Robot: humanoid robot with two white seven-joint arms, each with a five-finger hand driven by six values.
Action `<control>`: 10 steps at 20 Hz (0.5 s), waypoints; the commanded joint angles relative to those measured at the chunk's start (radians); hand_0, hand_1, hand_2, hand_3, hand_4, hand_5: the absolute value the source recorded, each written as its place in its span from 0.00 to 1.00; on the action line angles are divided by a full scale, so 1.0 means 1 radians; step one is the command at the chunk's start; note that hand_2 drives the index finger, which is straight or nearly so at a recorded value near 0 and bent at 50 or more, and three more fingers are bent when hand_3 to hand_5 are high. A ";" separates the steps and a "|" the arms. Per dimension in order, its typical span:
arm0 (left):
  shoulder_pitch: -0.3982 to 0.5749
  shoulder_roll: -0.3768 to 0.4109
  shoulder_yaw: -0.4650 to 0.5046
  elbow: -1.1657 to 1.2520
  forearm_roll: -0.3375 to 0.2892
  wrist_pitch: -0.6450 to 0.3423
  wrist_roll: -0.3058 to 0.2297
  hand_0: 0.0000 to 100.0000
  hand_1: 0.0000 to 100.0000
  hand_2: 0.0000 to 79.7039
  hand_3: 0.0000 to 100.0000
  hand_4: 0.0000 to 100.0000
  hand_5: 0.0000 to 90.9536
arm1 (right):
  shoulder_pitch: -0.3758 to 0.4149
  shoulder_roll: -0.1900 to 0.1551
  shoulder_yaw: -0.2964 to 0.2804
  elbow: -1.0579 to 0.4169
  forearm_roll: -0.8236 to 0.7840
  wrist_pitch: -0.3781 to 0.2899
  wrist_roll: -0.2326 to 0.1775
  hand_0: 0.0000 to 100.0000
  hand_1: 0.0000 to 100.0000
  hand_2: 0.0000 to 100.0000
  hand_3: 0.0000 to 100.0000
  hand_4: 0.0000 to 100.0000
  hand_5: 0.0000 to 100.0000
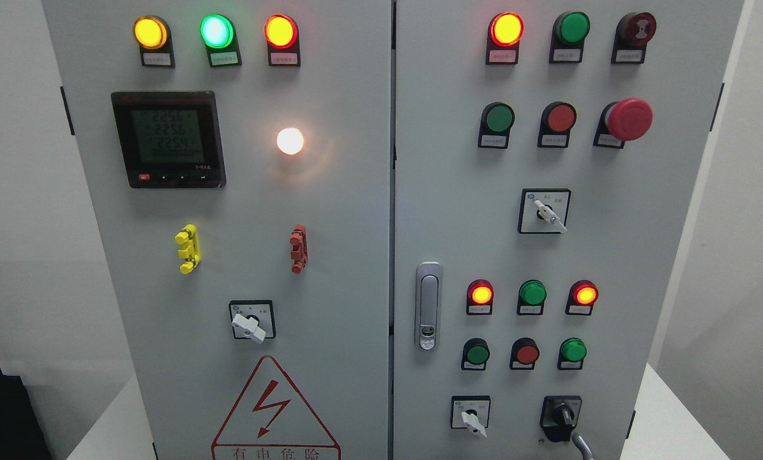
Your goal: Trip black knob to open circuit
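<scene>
The black knob (560, 414) sits low on the right door of the cabinet (611, 243), near its bottom edge, beside a white selector (472, 416). I judge its low place keeps it easy to reach. My hands are not in view, so I cannot tell their state.

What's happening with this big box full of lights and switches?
Nothing is being handled at this moment: neither robot hand shows in the head view. The camera faces a grey electrical cabinet with two doors, several lamps lit and a digital meter showing readings. The black knob the robot is meant to trip sits at the lower right of the right door, beside a white selector switch, with nothing touching it yet.
</scene>
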 commanded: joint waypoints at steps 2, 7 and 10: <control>-0.002 -0.002 0.001 0.000 0.002 -0.001 0.000 0.12 0.39 0.00 0.00 0.00 0.00 | -0.015 -0.003 0.013 -0.029 -0.001 -0.005 -0.003 0.88 0.80 0.00 1.00 0.94 0.93; -0.002 -0.002 0.001 0.000 0.002 -0.001 0.000 0.12 0.39 0.00 0.00 0.00 0.00 | -0.023 -0.003 0.015 -0.029 -0.001 -0.005 -0.003 0.88 0.80 0.00 1.00 0.94 0.93; -0.004 -0.002 0.001 0.000 0.002 -0.001 0.000 0.12 0.39 0.00 0.00 0.00 0.00 | -0.023 -0.003 0.016 -0.029 -0.001 -0.005 -0.003 0.89 0.80 0.00 1.00 0.94 0.92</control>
